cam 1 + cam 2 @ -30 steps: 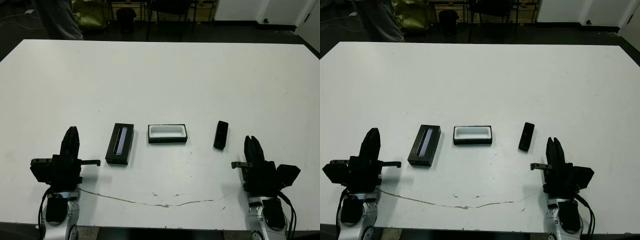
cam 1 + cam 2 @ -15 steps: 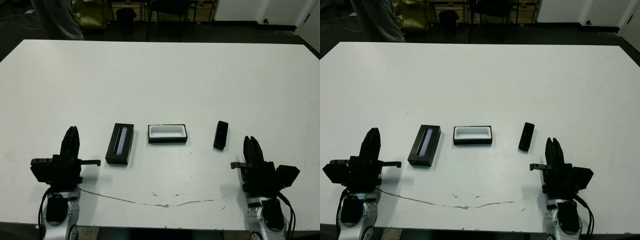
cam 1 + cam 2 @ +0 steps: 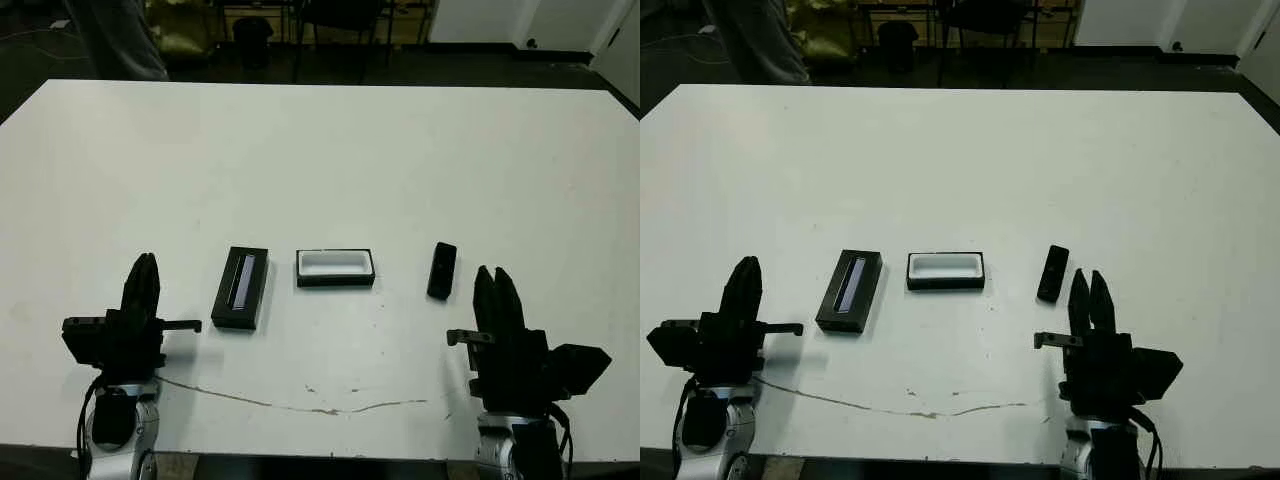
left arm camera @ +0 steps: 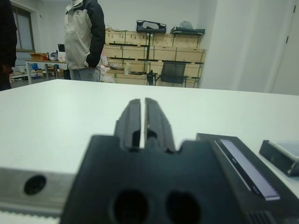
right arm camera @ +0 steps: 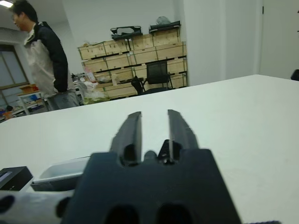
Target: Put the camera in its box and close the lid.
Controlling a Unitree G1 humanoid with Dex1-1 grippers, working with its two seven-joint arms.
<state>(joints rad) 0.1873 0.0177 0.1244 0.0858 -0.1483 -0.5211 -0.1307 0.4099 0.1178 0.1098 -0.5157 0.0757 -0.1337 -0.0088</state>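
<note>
The right gripper is raised above the table, close to the near edge. Its two fingers point away from the robot with a small gap between them. Nothing is in the gap. The camera lies flat just ahead of this gripper and a little to its left. They do not touch.

The box lies further to the left of the right gripper, past the camera. It is uncovered and its white inside shows. There is nothing in it. The right wrist view shows the box low down, off to one side of the fingers.

The left gripper stands near the same edge, on the other side. Its fingers are pressed close, with only a thin slit between them, and they hold nothing. The lid lies just to the right of this gripper and a little ahead. Its grey strip faces up. The lid sits between the left gripper and the box and touches neither.

A person stands beyond the far end of the table.
</note>
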